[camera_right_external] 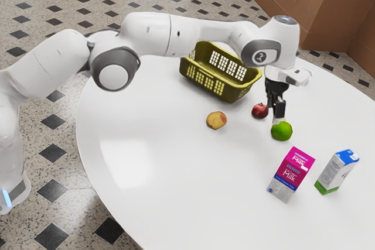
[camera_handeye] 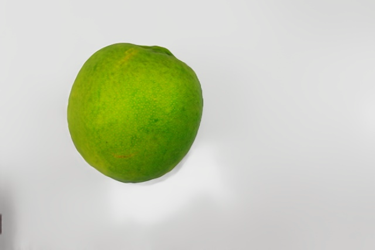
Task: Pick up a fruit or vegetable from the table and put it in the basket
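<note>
The claw hung low over the bench, its tip end right by the top of the green fruit. It was spread, not pressed together. The green fruit sat on the bench, outside the basket. A dark red fruit lay near it, between it and the basket, and a yellow fruit with a reddish patch lay farther toward the exterior view's left. The pink milk carton and the blue-topped carton stood near each other.
</note>
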Controlling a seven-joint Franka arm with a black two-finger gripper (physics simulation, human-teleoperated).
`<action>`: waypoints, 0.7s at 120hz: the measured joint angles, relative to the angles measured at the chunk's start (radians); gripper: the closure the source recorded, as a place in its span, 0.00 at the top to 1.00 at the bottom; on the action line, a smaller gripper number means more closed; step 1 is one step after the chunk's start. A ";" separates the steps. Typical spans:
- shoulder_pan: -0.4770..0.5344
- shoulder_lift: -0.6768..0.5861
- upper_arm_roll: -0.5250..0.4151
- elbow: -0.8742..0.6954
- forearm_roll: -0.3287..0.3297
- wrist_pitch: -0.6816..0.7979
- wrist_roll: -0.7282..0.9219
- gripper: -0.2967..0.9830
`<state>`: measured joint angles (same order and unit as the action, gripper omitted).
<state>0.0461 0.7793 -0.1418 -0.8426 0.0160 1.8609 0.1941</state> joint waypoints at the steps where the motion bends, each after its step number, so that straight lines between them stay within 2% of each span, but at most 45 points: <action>1: 0.000 -0.001 0.000 0.000 0.000 0.000 0.001 0.75; 42: -0.006 -0.014 -0.002 0.001 0.000 0.001 0.019 0.75; 84: -0.003 0.112 -0.014 0.000 0.003 0.226 0.029 0.75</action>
<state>0.0429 0.8908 -0.1563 -0.8422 0.0193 2.0871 0.2236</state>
